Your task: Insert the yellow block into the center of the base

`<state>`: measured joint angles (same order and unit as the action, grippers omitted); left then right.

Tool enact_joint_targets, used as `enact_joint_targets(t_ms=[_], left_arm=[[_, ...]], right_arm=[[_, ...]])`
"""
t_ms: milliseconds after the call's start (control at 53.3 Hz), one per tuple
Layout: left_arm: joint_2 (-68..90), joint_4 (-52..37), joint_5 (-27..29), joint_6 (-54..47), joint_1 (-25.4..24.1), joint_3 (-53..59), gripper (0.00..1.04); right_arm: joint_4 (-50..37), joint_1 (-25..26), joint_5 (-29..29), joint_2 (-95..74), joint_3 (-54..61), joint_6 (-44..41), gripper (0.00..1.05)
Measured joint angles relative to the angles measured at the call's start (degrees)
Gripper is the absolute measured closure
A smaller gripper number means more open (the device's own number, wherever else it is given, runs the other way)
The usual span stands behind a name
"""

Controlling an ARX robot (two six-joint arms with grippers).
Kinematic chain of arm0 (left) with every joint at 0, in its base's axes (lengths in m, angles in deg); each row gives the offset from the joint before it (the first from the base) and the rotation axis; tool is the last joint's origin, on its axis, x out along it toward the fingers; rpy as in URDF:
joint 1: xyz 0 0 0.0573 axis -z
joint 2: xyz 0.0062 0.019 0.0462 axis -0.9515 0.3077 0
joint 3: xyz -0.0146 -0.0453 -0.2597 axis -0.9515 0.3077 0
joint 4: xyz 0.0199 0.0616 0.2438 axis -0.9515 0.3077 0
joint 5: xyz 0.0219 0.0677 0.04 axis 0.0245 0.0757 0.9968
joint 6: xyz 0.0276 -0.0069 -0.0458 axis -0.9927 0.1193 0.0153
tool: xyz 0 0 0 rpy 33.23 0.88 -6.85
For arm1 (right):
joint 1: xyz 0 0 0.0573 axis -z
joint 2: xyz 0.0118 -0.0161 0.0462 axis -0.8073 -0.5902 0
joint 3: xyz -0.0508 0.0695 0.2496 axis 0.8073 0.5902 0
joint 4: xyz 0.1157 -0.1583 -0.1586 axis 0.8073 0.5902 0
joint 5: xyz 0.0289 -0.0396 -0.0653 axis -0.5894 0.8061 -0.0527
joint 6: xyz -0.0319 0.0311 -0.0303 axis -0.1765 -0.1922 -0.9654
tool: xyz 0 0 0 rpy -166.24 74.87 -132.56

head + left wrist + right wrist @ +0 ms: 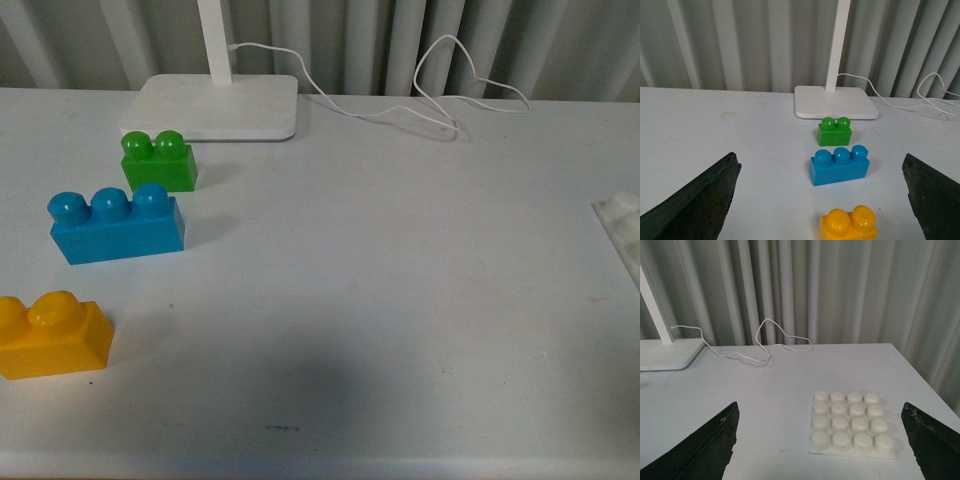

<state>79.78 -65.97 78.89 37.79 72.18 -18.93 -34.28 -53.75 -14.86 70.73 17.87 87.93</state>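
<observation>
The yellow block [52, 335] lies at the table's near left edge, two studs up; the left wrist view shows the yellow block [849, 224] between the wide-apart fingers of my open left gripper [822, 200], nothing touching it. The white studded base [850, 423] lies flat on the table, seen in the right wrist view between the spread fingers of my open right gripper [822, 440], which holds nothing. Only a corner of the base [625, 222] shows at the front view's right edge. Neither arm appears in the front view.
A blue three-stud brick [116, 225] and a green two-stud brick [158, 160] stand in a row behind the yellow one. A white lamp foot [220, 106] with its cable [430, 100] sits at the back. A curtain hangs behind the table.
</observation>
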Motion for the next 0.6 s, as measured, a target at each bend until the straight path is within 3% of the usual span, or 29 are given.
enact_joint_targets(t_ms=[544,601], left_arm=[[-0.02,0.00,0.02,0.00,0.00,0.00,0.06],[-0.02,0.00,0.00,0.00,0.00,0.00,0.06]], right_arm=[[0.02,-0.02,0.02,-0.02,0.00,0.02,0.09],[6.29,-1.79,5.33,-3.13,-2.36,0.92,0.09]])
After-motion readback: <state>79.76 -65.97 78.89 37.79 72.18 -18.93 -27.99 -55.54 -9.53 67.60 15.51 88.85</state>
